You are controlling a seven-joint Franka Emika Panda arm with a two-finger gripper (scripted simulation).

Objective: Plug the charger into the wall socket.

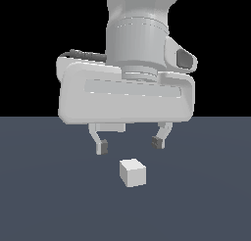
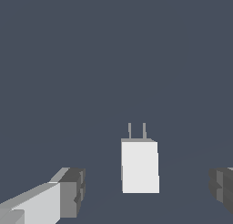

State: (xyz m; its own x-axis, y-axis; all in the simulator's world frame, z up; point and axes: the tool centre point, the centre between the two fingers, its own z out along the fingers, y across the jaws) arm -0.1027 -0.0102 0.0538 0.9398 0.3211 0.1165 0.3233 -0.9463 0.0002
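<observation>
The arm's wrist points straight down, so the broad pale hand body sits level above the dark grey-blue floor (image 1: 44, 201) and the gripper (image 1: 130, 145) hangs with both fingers aimed at the ground. Its fingers (image 1: 101, 147) are spread wide apart with nothing between them, and their dark pads are clear of the floor. The charger (image 1: 133, 172), a small white-grey cube, rests on the floor below the fingertips, roughly under the gap between them, touching neither finger. In the wrist view the charger (image 2: 140, 166) lies between the two finger pads (image 2: 73, 192), well apart from each, and two thin grey prongs (image 2: 137, 130) stick out of its end, pointing away from the hand. The wall socket appears in neither view.
</observation>
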